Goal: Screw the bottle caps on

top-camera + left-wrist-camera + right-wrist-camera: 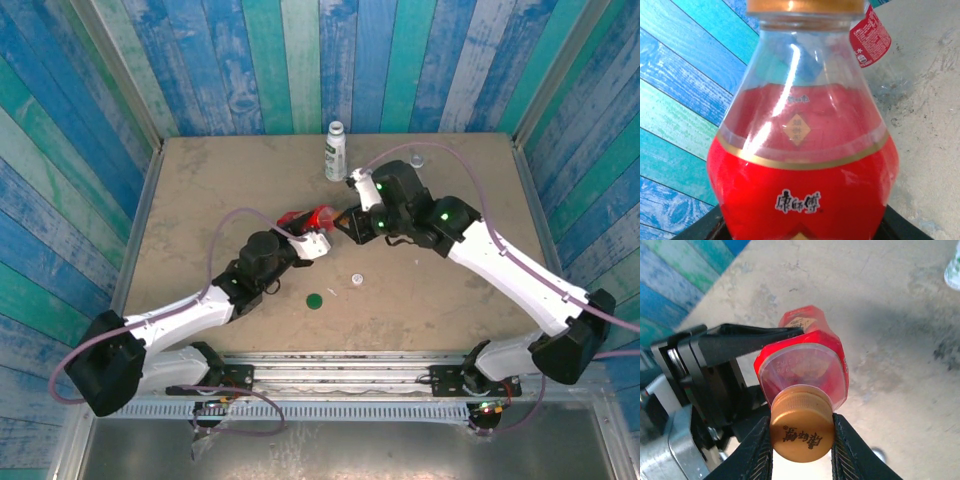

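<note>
A clear bottle with a red label [318,216] is held off the table mid-scene, lying roughly sideways, with my left gripper [308,240] closing on its body. In the left wrist view the bottle [805,150] stands close to the lens and the orange cap [805,6] sits on its neck. My right gripper [802,440] is shut on that orange cap [802,427], one finger [759,452] on each side. A dark green cap [314,299] and a white cap [357,279] lie loose on the table. A white-labelled bottle [335,152] stands upright at the back.
A small pale object [416,160] sits at the back right, near the right arm's cable. Blue plank walls close in the table [200,200] on three sides. Open tabletop lies left and right of the arms.
</note>
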Available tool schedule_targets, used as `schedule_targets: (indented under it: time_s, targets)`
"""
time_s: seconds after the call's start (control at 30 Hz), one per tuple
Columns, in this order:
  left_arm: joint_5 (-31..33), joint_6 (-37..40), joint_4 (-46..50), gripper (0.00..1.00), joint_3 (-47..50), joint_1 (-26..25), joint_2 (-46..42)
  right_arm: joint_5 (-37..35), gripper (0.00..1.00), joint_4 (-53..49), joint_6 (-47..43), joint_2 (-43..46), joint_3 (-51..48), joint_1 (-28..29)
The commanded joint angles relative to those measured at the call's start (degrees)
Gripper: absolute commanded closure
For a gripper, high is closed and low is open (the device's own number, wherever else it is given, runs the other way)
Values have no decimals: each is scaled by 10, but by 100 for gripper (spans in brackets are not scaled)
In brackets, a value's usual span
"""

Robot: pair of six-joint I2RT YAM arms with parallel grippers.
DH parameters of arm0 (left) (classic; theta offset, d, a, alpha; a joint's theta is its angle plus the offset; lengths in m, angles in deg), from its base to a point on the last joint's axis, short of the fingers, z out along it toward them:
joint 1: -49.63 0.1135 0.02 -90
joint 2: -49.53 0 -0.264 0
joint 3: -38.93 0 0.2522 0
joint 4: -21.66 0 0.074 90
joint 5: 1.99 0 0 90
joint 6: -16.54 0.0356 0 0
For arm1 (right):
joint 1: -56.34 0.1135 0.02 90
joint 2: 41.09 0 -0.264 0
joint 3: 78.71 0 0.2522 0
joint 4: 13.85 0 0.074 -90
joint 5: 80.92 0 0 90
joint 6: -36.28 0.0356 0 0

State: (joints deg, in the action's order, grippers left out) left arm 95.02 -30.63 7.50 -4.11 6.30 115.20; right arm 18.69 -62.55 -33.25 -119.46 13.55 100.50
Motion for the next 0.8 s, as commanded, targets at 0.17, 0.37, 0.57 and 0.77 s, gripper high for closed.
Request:
schedule_targets:
  time_s: [0.17,0.37,0.57,0.77]
  targets:
    - [-23,-4,-15,53,0,-6,-23,51,43,-8,-201,109,-38,-12]
    - [-87,-23,14,54,-3,-6,-39,41,38,-73,-509,143,-32,-10]
    - [-152,-13,76,53,-17,-6,-52,11,40,-128,-704,107,10,0]
    - [-158,-20,94,54,-30,-6,-42,5,43,-143,-742,82,29,20]
